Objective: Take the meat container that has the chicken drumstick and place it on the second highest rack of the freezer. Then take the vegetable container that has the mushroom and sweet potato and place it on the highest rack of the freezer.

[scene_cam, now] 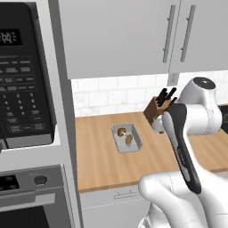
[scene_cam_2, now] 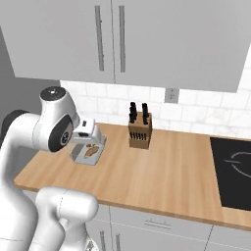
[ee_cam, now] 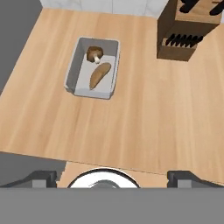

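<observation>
Hand view: oblong tan sweet potato (ee_cam: 99,75), brown-capped mushroom (ee_cam: 94,54), grey rectangular container (ee_cam: 78,61).

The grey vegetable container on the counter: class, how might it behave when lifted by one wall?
The vegetable container looks rigid, so it probably won't flex. Gripped by one wall, it may tilt. The sweet potato and mushroom lie loose and could roll.

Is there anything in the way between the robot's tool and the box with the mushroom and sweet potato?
Nothing visible blocks it. The open tool hangs above bare counter, and the vegetable container sits open-topped ahead. The knife block stands off to the side.
</observation>
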Tool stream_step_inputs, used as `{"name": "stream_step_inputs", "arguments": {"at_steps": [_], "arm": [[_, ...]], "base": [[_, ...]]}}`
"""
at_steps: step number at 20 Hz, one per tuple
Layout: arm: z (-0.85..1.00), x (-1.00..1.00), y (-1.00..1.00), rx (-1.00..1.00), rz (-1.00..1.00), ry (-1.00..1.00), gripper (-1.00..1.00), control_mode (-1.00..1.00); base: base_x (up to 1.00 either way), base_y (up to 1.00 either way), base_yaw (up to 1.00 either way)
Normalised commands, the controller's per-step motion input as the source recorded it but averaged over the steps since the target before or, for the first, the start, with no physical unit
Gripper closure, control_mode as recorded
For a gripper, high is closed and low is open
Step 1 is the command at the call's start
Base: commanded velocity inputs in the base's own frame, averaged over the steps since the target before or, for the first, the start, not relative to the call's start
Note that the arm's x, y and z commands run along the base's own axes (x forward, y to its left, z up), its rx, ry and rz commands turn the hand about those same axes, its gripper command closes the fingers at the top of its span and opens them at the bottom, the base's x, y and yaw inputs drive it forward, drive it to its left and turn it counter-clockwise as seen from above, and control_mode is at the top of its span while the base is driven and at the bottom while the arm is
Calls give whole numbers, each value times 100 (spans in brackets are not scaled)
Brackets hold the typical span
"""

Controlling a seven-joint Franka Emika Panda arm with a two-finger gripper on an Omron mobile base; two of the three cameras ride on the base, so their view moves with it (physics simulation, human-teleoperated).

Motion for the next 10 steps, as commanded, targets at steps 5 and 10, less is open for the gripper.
{"name": "stream_step_inputs", "arguments": {"at_steps": [5,10], "arm": [[-40,20,1,3,0,-3,-100,-100],[-1,54,8,0,0,0,-100,-100]], "base": [[0,0,0],[0,0,0]]}}
